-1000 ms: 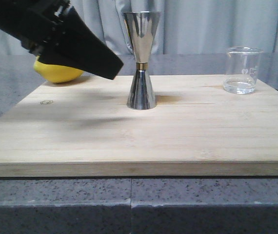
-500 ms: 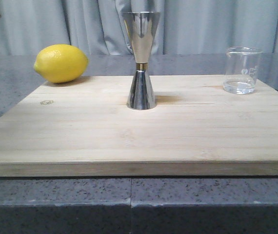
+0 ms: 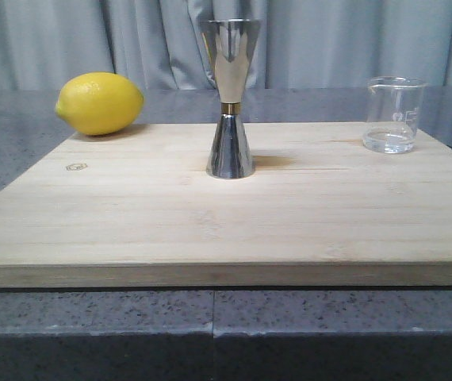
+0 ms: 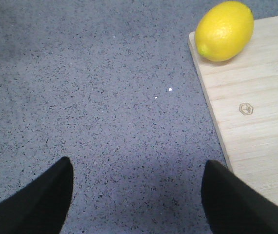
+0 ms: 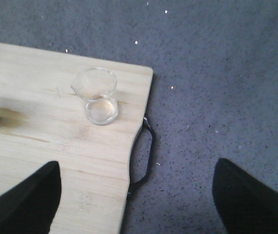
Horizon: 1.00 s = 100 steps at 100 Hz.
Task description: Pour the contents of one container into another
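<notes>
Beaker (image 3: pixel 394 115): small clear glass, upright at the far right corner of the cutting board (image 3: pixel 226 230), a shallow pool of clear liquid in its base. Long axis vertical; pour lip toward the board's centre, as the right wrist view shows it (image 5: pixel 99 95).

Jigger (image 3: pixel 229 97): steel hourglass with gold waist band, upright at mid-board toward the far side, well left of the beaker, open cup uppermost.

Right gripper (image 5: pixel 136 195): jaws spread wide, holding nothing. It hangs over the board's right edge and the black handle loop (image 5: pixel 144 156); the beaker lies beyond the fingertips, offset toward the board side. This is judged the nearer arm, so the grasp falls to it.

Left gripper (image 4: pixel 136 195): jaws likewise wide apart and empty, above bare counter off the board's left edge, well apart from both vessels.

Lemon (image 3: pixel 99 103): far left corner of the board, clear of the likely pouring path.

Surface: pale wooden board on a speckled grey counter (image 3: pixel 210 333). Room: grey curtain (image 3: pixel 329 40) behind; open board between beaker and jigger.
</notes>
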Each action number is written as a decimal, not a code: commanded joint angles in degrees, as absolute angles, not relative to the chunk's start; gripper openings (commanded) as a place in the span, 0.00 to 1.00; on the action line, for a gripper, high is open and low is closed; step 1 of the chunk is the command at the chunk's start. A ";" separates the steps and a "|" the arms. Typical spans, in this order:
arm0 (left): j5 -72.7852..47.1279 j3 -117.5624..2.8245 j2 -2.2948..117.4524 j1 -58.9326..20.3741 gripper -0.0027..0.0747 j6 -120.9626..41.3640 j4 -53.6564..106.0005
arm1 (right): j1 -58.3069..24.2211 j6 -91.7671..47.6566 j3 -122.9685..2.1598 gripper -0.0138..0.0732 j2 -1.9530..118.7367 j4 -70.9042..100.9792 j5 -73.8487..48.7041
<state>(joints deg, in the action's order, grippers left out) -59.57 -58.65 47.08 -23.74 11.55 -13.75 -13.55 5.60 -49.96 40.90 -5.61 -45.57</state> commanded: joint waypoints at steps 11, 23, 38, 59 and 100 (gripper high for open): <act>-55.07 -59.83 45.40 -23.60 0.68 13.15 -14.90 | -13.40 6.09 -51.95 0.82 35.58 -7.07 -42.39; -54.02 -59.83 45.50 -23.60 0.62 13.15 -14.90 | -13.40 6.09 -51.95 0.67 34.41 -7.07 -42.66; -53.80 -59.83 45.50 -23.60 0.41 13.15 -14.90 | -13.40 6.09 -51.95 0.34 34.31 -7.10 -43.74; -53.80 -59.83 45.50 -23.60 0.13 13.15 -14.90 | -13.40 6.09 -51.95 0.09 34.31 -7.10 -43.84; -54.11 -59.83 45.50 -23.60 0.01 13.15 -15.06 | -13.40 6.09 -51.95 0.08 34.31 -7.57 -43.53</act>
<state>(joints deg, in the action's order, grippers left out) -57.60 -58.53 45.60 -23.74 12.61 -14.12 -13.55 6.07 -49.96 34.24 -6.51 -47.15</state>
